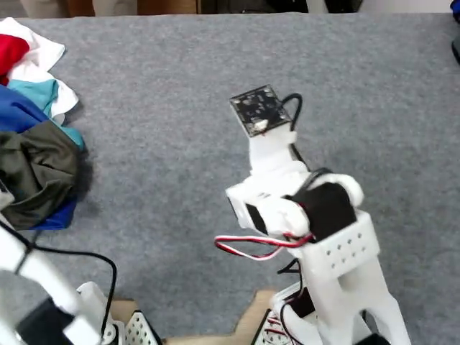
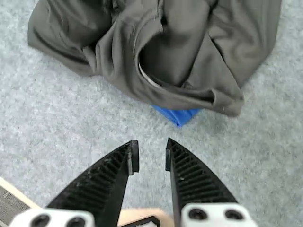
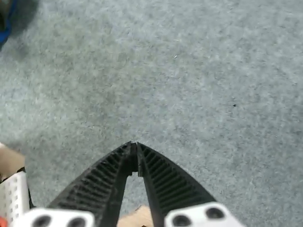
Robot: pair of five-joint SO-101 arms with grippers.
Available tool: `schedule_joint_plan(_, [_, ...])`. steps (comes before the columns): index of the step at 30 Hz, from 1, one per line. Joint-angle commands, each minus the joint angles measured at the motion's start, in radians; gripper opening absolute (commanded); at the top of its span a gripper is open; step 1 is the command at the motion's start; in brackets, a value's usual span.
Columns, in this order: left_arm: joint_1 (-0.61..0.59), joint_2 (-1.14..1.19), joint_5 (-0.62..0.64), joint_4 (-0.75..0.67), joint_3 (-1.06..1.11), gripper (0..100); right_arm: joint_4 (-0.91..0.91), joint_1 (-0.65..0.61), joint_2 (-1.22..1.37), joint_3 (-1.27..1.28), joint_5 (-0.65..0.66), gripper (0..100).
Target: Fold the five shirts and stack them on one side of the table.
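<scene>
The shirts are heaped in a crumpled pile (image 1: 32,122) at one side edge of the bench (image 1: 180,72). None is folded yet, so the task is judged to be at its very start. A dark olive shirt (image 2: 189,56) is draped over the near end of the pile, and a corner of a blue shirt (image 2: 177,115) is left poking out from under its hem. A teal shirt (image 1: 39,90), a white shirt (image 1: 36,61) and some red cloth (image 1: 8,50) are bunched farther back. The left end effector (image 2: 151,156) is pointed at the bench near that hem but apart from it. Its jaws are slightly parted with nothing between them, presumably so that the top garment can be pinched and drawn off first. The right end effector (image 3: 134,158) is held over bare bench, well apart from the pile, with its jaws closed together on nothing. The right arm (image 1: 316,215) is planted mid-bench, where a shirt would likely be spread, and may need to be cleared. Because the garments overlap, the blue shirt could be dragged along with the dark one.
</scene>
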Motion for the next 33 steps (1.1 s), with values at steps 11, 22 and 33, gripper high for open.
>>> schedule_joint_plan(11, [0.017, 0.532, -0.064, 0.012, -0.404, 24, -0.052, -0.016, 0.105, -0.064, -0.009, 0.9])
schedule_joint_plan(22, [-0.003, 0.835, -0.153, 0.008, -0.675, 24, -0.074, -0.013, 0.107, -0.058, -0.009, 0.8])
schedule_joint_plan(33, [-0.005, 0.987, -0.147, 0.012, -0.830, 10, -0.074, -0.012, 0.105, -0.058, -0.009, 0.7])
